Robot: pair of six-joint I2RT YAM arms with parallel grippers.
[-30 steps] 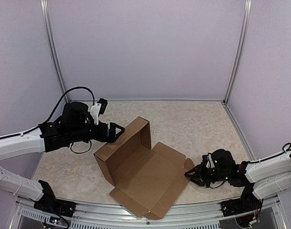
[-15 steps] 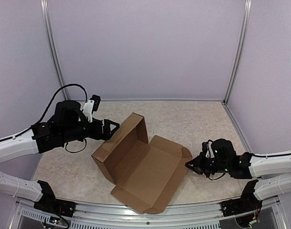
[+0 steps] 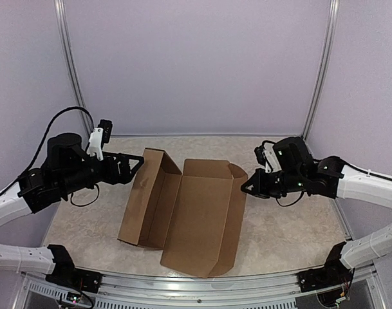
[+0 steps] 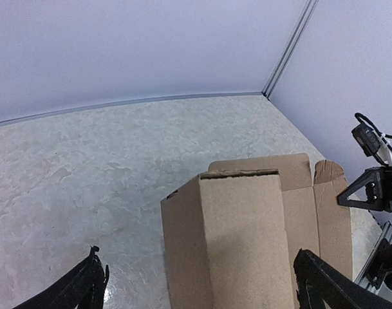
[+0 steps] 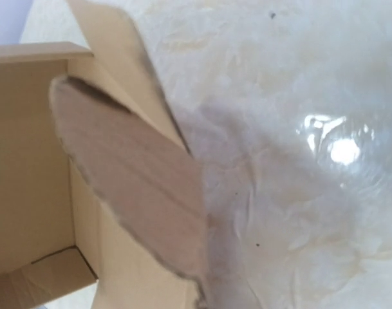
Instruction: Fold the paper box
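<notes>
The paper box [image 3: 189, 212] is a brown cardboard mailer lying open in the middle of the table. Its left wall [image 3: 144, 193] stands up and the wide lid panel lies flat to the right. My left gripper [image 3: 134, 170] is open and empty, just left of the wall's far end. In the left wrist view the wall [image 4: 247, 244] stands between and ahead of the spread fingers [image 4: 86, 283]. My right gripper [image 3: 248, 183] hovers at the box's far right corner, by the rounded side flap [image 5: 138, 193], and is shut. Its fingers are out of the right wrist view.
The table [image 3: 279, 232] is pale and marbled, closed in by lilac walls with metal corner posts [image 3: 315, 71]. The right arm's gripper also shows at the right edge of the left wrist view [image 4: 373, 190]. A metal rail [image 3: 183, 286] runs along the near edge.
The box has turned from lying diagonally to lying square to the table. The right arm swung from the near right up to the box's far right corner. The left arm drew back to the left.
</notes>
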